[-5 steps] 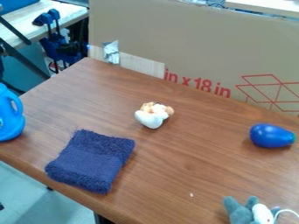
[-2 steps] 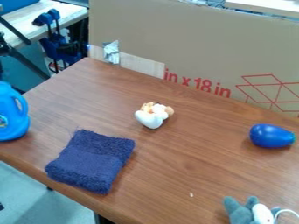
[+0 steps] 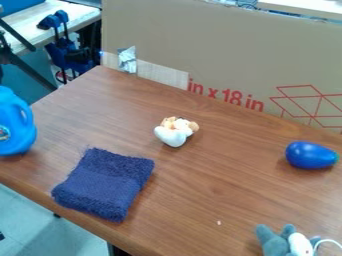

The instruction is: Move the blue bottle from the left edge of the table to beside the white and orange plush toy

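We see one container, a blue jug (image 3: pixel 15 125), at the left side of the table (image 3: pixel 200 185), where the side edge and the front edge draw together. Its body is cut off by the view's left border, its handle is on the side facing the table's middle, and a small multicoloured patch marks its wall. Its wall hides what may be inside, and we cannot tell whether its base touches the table. Nor can we tell how far open the fingers are, what they may hold, or how the jug lies relative to them.

Nearest the jug lies a dark blue cloth (image 3: pixel 103 184), folded flat beside the front edge. Farther in, around the middle of the table, we see a small white and tan toy (image 3: pixel 176 131), well apart from the cloth. Toward the right lies a smooth blue toy (image 3: pixel 311 155) on its side, its green tip pointing right. Nearer to us, low on the right, is a grey and white plush (image 3: pixel 287 242) with a thin white loop beside it. A tiny white crumb (image 3: pixel 218 222) lies between the plush and the cloth. Behind the far edge stands a cardboard sheet (image 3: pixel 214 50) with red markings, and silver tape (image 3: pixel 127 59) sticks near the far left corner.
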### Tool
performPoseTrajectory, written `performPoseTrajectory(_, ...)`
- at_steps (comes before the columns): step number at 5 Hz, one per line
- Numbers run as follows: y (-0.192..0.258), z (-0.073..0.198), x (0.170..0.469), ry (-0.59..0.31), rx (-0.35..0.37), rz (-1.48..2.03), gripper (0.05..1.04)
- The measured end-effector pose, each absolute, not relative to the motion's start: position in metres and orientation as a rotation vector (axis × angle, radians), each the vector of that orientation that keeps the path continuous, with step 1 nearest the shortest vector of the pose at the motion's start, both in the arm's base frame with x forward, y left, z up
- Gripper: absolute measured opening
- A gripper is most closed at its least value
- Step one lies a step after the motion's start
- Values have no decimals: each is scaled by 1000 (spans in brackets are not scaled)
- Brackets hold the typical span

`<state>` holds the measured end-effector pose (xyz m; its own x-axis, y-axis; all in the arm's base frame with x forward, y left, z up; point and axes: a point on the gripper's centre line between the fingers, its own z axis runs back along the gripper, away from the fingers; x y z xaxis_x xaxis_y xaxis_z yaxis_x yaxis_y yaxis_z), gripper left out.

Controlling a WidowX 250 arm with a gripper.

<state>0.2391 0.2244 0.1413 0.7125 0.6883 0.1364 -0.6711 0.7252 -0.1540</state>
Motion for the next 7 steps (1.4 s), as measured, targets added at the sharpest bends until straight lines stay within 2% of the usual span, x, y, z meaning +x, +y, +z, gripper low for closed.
performPoseTrajectory(1, 214, 161, 268, -243, -69, 668, 488)
performPoseTrajectory(3, 157, 157, 340, -262, -165, 441, 488)
performPoseTrajectory(4, 127, 135, 372, -248, -251, 317, 488)
performPoseTrajectory(5, 108, 133, 392, -198, -253, 247, 488)
performPoseTrajectory(6, 95, 132, 395, -164, -238, 214, 487)
performPoseTrajectory(7, 96, 131, 395, -169, -227, 219, 487)
